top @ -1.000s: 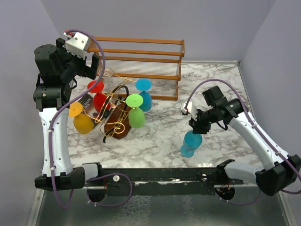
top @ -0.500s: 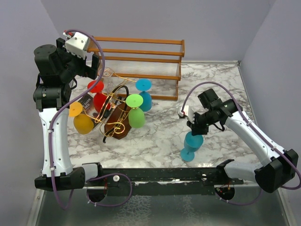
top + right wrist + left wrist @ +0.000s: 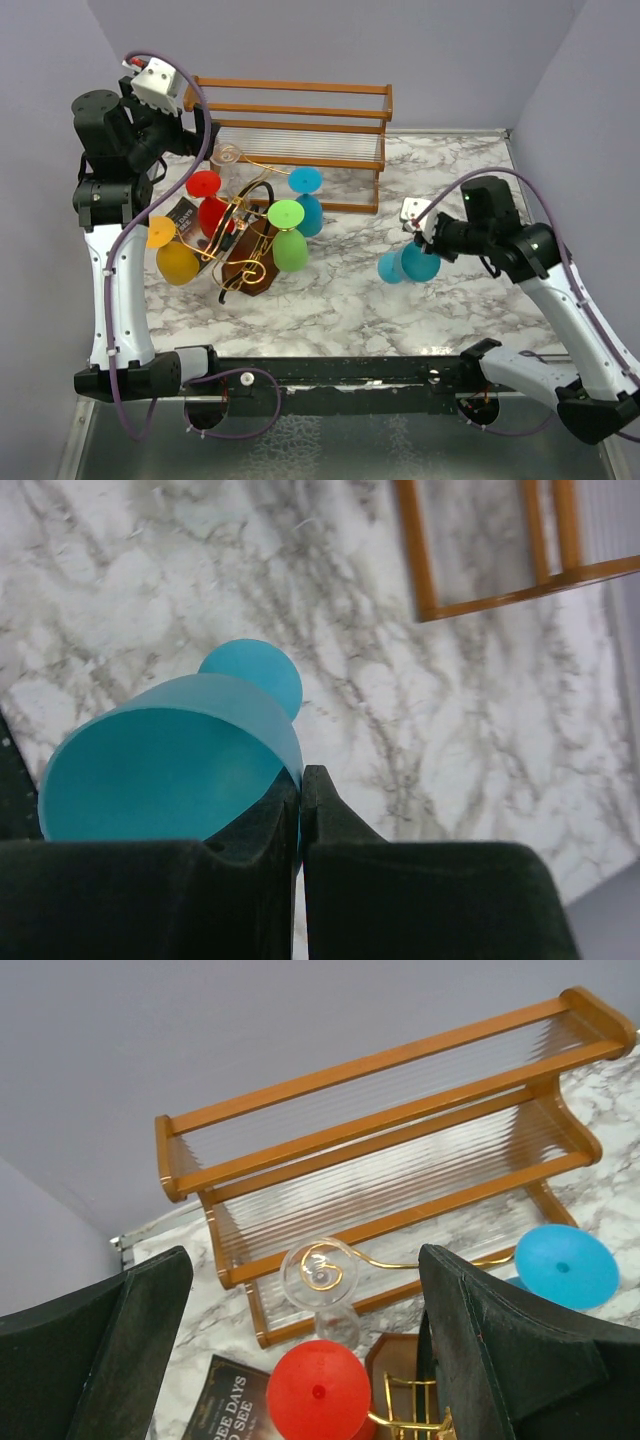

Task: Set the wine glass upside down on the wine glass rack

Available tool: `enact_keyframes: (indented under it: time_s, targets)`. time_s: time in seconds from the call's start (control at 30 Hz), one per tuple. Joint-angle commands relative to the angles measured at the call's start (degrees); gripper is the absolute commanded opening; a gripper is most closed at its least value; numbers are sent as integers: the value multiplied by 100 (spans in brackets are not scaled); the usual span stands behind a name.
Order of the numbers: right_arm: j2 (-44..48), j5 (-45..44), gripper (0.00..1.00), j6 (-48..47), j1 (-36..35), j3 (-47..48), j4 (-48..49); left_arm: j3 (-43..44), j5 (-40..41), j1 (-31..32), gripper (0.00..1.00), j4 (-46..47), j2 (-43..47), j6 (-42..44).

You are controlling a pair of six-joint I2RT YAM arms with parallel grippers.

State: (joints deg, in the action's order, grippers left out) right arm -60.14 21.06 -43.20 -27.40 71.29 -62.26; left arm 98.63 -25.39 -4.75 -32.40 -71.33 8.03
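Observation:
A teal wine glass [image 3: 410,263] hangs above the marble table, tipped on its side with its foot pointing left. My right gripper [image 3: 432,245] is shut on its rim; the right wrist view shows the pads pinching the bowl wall [image 3: 170,770] at the gripper [image 3: 300,780]. The gold wire rack [image 3: 245,235] on its dark wooden base stands at the left and carries red, orange, green, blue and clear glasses upside down. My left gripper [image 3: 205,140] is open and empty above the rack's back. In the left wrist view it [image 3: 300,1290] hangs over the clear glass [image 3: 320,1272].
An orange-brown slatted wooden frame [image 3: 300,110] stands along the back wall, also in the left wrist view [image 3: 390,1150]. A dark book [image 3: 185,215] lies beside the rack's left. Bare marble [image 3: 340,290] lies between the rack and the teal glass.
My right gripper has lifted the teal glass off the table and tipped it from upright onto its side. The left gripper has risen slightly.

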Motion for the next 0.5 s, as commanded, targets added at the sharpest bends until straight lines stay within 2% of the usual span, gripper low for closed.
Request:
enact_keyframes:
  time_s: [0.0,0.23,0.47]
  targets:
    - [475,-819,1,181,-29,324,1005,203,-493,18,99,443,-49,-748]
    - [733,-1120,1,1123,3,984,1819,500,-529,313,99,551,-355,-1231]
    - [953,-1137,1,1926,470,1327,2171,840,-18,1254,99,331,-729,-1055]
